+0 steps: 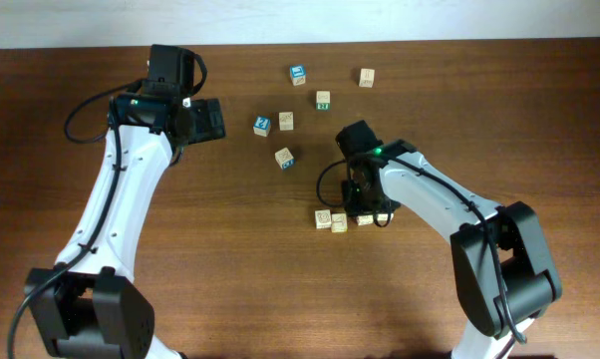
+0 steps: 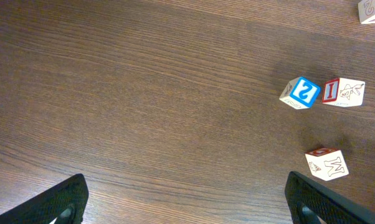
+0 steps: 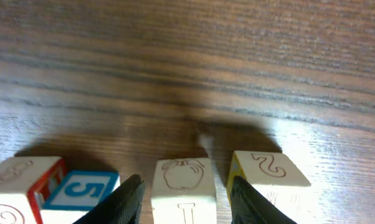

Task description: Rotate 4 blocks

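my right end effector straddles the apple-face block on the bench, jaws just clear of it; left end effector spread wide.

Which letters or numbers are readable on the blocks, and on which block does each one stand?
"2": blue face of the tilted block, left wrist view.
"I": red face of the neighbour block.
"M", or a turned "W": the lower block.
"5": blue face of the block on the left, right wrist view.
"2": top of the right block.
Unreadable: the letter on the middle block, cut off by the picture's edge.
Overhead prints: mostly too small to read, but a "2" shows on the blue face near the left end effector.
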You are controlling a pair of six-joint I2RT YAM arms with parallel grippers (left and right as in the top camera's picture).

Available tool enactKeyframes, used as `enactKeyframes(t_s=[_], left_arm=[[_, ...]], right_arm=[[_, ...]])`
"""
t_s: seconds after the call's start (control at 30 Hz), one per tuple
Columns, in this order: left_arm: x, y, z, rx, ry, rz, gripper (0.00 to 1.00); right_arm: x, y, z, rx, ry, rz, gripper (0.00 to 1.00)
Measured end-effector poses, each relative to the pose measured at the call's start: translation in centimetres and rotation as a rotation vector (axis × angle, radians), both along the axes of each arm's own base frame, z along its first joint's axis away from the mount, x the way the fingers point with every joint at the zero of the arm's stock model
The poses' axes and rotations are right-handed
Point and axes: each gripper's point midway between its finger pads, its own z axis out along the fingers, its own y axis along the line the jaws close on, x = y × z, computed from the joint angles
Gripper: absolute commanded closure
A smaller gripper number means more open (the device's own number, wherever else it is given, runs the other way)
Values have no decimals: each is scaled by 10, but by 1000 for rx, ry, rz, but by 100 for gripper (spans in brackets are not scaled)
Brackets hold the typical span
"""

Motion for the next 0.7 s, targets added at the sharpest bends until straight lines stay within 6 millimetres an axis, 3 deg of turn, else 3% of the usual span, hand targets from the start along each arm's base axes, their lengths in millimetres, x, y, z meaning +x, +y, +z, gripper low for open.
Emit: enactKeyframes(t_s=[0.13,0.23,0.3,0.5,0.7], left_arm=[[0,0,0,0,0,0,1],[0,0,0,0,1,0,1],[0,0,0,0,1,0,1],[0,0,0,0,1,0,1],[-1,0,-1,1,5,0,1]], right_arm=[[1,3,20,3,26,1,53],[9,28,44,128,26,9,53],[2,41,47,193,66,-10,53],[-29,65,42,186,157,-27,53],[-44,57,14,109,266,-61,53]])
